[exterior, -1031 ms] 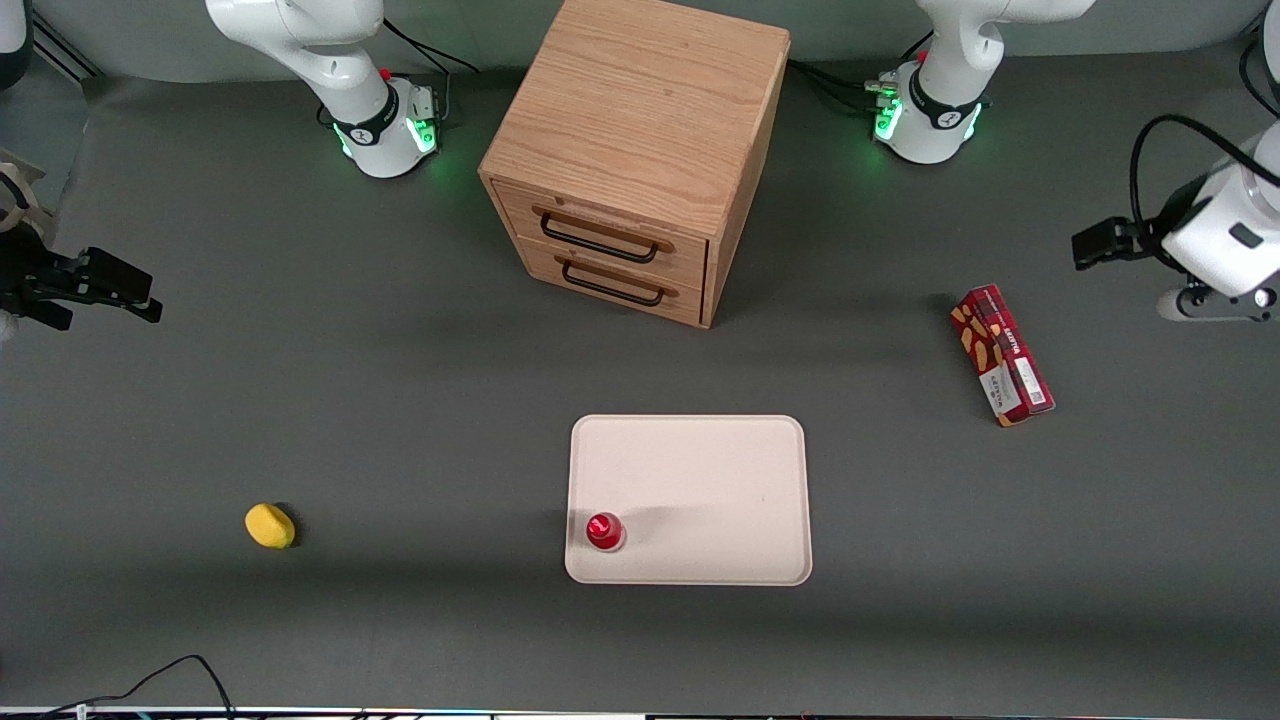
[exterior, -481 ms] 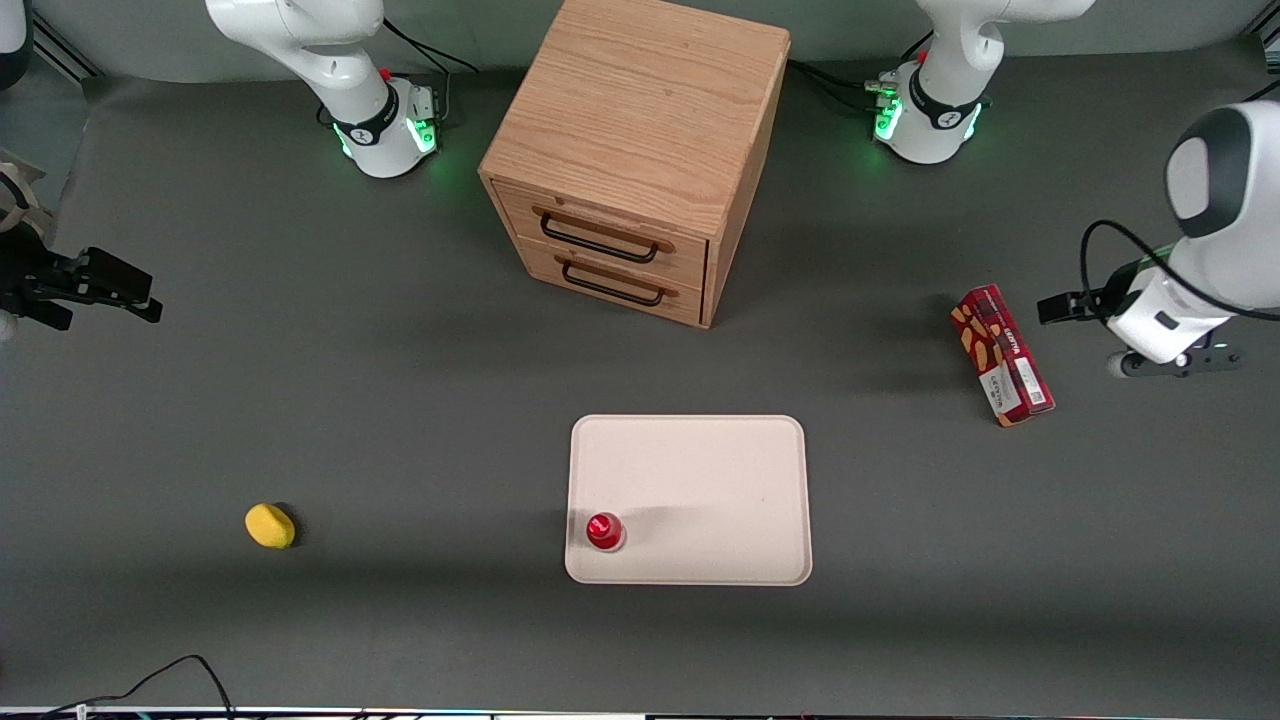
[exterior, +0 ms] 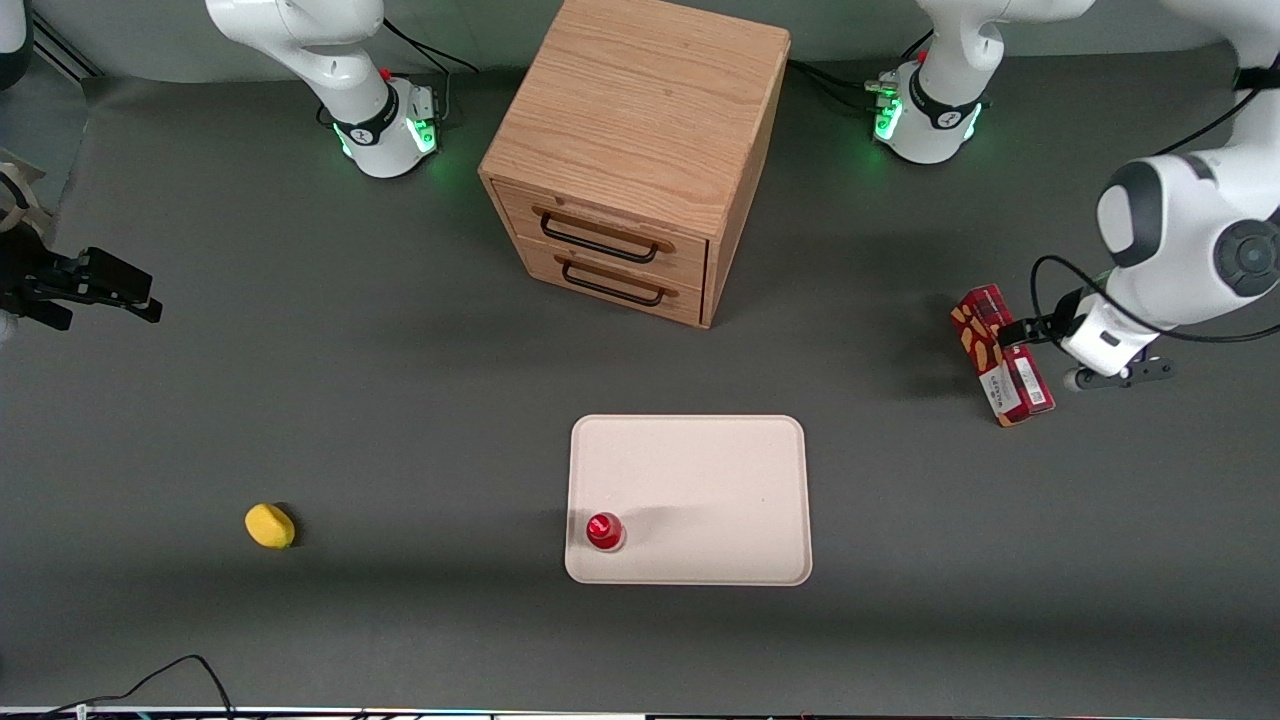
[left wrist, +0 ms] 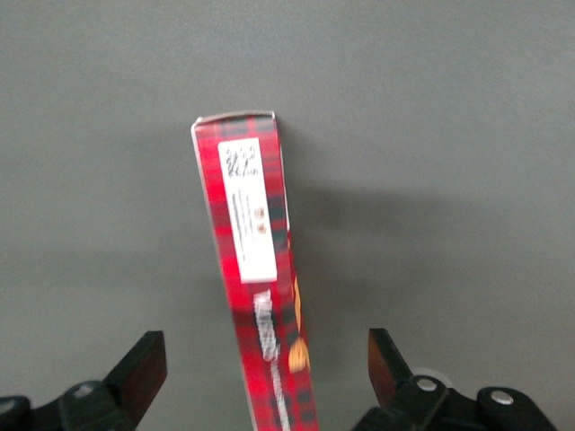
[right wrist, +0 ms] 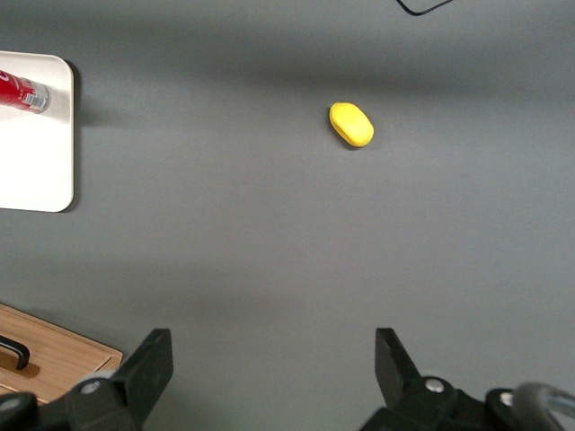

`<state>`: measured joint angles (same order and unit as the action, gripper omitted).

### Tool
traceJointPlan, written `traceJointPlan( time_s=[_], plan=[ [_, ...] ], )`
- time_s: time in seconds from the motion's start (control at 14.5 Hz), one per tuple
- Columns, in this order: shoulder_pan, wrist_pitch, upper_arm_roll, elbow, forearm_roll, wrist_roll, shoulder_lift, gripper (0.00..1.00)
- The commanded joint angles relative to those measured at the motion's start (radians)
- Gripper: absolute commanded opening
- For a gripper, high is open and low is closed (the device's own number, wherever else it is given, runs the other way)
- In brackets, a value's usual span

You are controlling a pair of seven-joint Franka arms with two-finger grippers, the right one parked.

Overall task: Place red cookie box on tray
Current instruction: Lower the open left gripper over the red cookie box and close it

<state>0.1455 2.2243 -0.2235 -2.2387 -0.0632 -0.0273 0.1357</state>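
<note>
On the grey worktop, your hand hung spread above the red cookie box, fingers straddling its long axis.

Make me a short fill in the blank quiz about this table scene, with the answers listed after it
1. The gripper hangs above the red cookie box with its fingers ____.
2. The red cookie box lies on the ____, not on the tray.
3. The red-capped bottle stands on the ____.
4. The wooden cabinet has ____ drawers.

Answers: open; table; tray; two
</note>
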Motion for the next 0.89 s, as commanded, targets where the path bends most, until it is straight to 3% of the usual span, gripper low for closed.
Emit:
traceJointPlan(
  time_s=[0.0, 0.28, 0.41, 0.55, 0.62, 0.83],
  plan=[
    [-0.003, 0.102, -0.002, -0.015, -0.021, 0.0, 0.077, 1.0],
    [-0.004, 0.178, -0.002, -0.035, -0.023, 0.01, 0.122, 0.97],
    [-0.003, 0.189, -0.002, -0.035, -0.023, 0.01, 0.125, 0.64],
    [-0.001, 0.19, -0.002, -0.035, -0.023, 0.01, 0.127, 0.17],
    [-0.001, 0.189, -0.002, -0.035, -0.024, 0.01, 0.125, 0.0],
    [0.005, 0.161, -0.002, -0.033, -0.027, 0.012, 0.105, 0.0]
  ],
)
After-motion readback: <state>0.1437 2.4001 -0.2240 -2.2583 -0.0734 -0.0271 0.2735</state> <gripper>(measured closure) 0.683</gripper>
